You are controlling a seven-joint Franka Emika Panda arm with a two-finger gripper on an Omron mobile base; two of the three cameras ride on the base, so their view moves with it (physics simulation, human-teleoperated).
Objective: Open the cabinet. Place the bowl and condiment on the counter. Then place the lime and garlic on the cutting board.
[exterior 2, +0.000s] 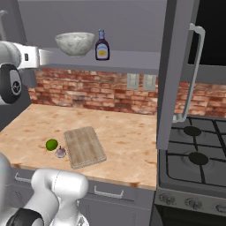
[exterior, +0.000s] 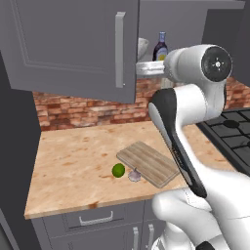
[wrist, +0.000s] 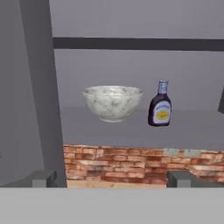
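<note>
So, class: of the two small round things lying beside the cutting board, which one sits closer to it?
The garlic, the pale whitish bulb, lies right by the cutting board edge; the green lime sits farther out on the counter.

Cabinet (exterior 2: 176, 66) open, both doors swung out; right door edge-on w/ silver bar handle (exterior 2: 194, 73). Bowl (exterior 2: 75, 43) and condiment (exterior 2: 102, 45) side by side on the cabinet shelf, bowl to the left, bottle upright, small gap btwn them. Brick backsplash (exterior 2: 88, 90) below. On the table (exterior 2: 128, 137): cutting board (exterior 2: 84, 146) lying flat at an angle, nothing on it. Lime (exterior 2: 51, 144) just left of the board; garlic (exterior 2: 61, 152) just beside the lime, nearer the front edge, close to the board's left side. Stove (exterior 2: 196, 163) at right.
</note>
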